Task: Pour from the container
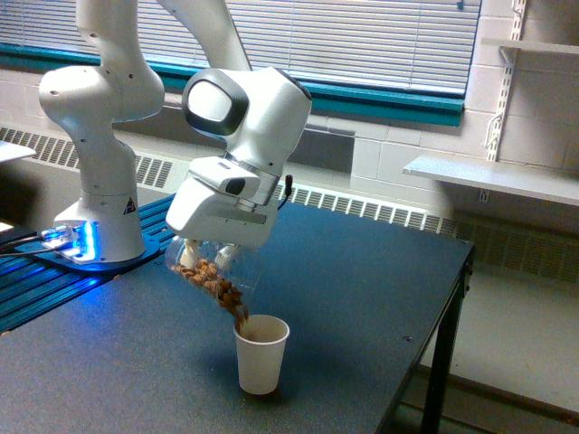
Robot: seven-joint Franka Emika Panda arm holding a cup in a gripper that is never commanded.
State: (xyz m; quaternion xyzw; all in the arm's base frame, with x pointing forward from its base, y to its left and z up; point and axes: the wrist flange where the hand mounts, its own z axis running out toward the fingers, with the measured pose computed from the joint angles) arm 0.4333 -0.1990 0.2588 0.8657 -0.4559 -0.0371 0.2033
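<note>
The container [210, 271], a clear plastic cup holding brown nut-like pieces, is tipped steeply with its mouth down toward the exterior view's right. My gripper [210, 256] is shut on it, the fingers mostly hidden under the white hand. Brown pieces [240, 312] stream from its lip into a white paper cup [261, 354] that stands upright on the dark table [362, 298] just below.
The arm's white base [99, 217] stands on a blue-lit rail at the exterior view's left. The table's edge and a leg [443, 362] run down the right, with floor beyond. A wall shelf [493, 176] hangs at the right.
</note>
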